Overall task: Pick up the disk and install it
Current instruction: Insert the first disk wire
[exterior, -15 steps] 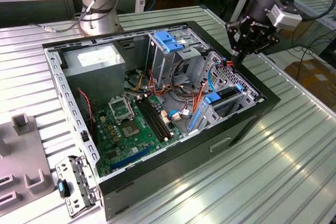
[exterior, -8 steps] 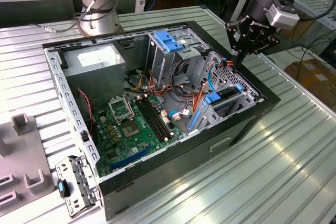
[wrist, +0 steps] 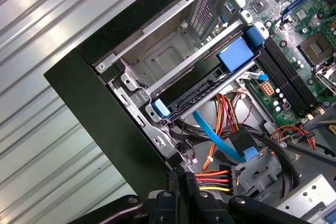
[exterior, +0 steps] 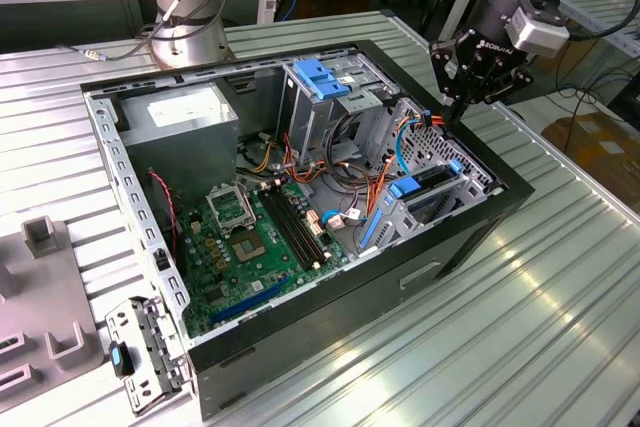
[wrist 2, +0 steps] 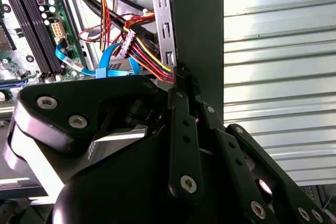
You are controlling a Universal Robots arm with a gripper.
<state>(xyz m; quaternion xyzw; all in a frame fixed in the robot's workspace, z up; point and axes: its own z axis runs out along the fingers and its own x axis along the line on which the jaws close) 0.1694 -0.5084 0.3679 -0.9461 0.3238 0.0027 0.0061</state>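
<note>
Blue-railed disk [wrist: 210, 85] seated in its bay, long axis along the bay; tool [exterior: 462, 99] fingers closed on a bundle of cables

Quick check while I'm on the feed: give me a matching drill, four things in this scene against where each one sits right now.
Things:
1. gripper
2. disk
3. motherboard
4. loose metal bracket

Places:
A. flat on the floor of the open case
B. on the table, outside the case
C. in the drive bay, between blue tabs
D. over the case's rim at the exterior view's right

Pairs: 1-D, 2-C, 3-A, 4-B
</note>
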